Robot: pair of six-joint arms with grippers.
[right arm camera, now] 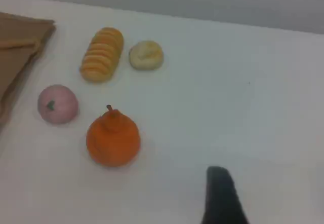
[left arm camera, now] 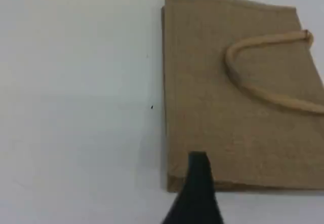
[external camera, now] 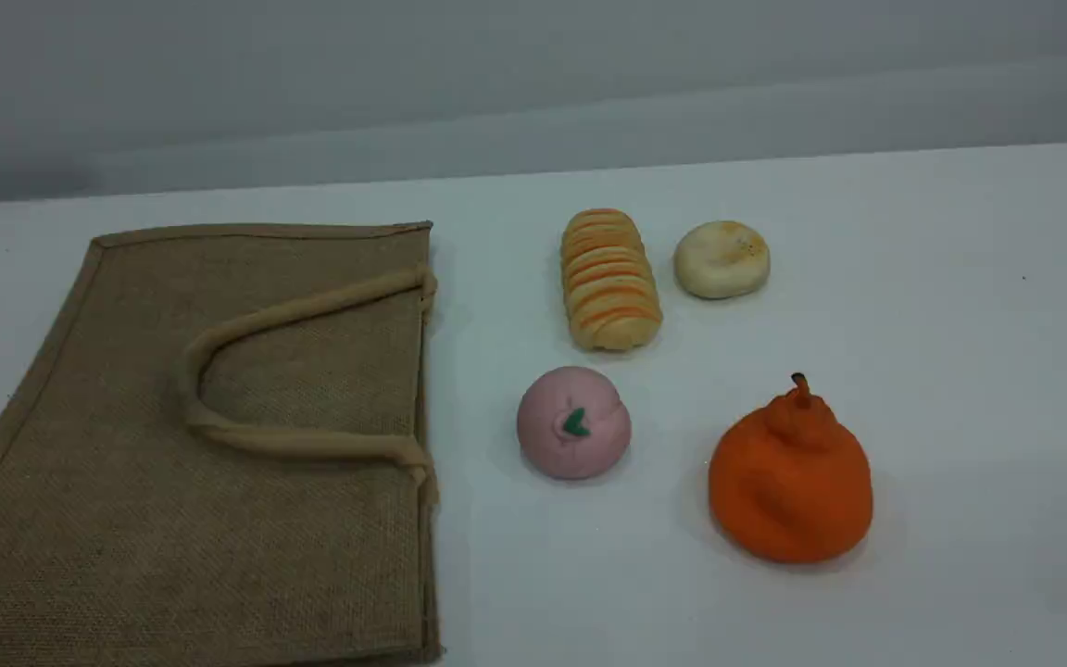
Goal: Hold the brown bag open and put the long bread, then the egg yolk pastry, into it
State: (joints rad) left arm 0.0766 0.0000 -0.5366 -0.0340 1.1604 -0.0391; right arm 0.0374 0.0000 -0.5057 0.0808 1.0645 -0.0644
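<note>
White tabletop [external camera: 960, 371]; flat tan jute bag [external camera: 126, 482] lower left, mouth closed.
We'd lift its beige rope handle [external camera: 311, 308] first; left gripper [left arm camera: 198, 169] spread, right gripper [right arm camera: 218, 183] unclear.

a white table [left arm camera: 76, 107] seen from above. the brown bag [left arm camera: 207, 107] lies flat on its right half and runs off the right edge. one pale rope handle [left arm camera: 268, 39] lies looped across the bag's top face. the left gripper [left arm camera: 197, 183] shows as one dark fingertip at the bottom, overlapping the bag's near edge. a tiny dark speck [left arm camera: 151, 107] sits just left of the bag.
</note>
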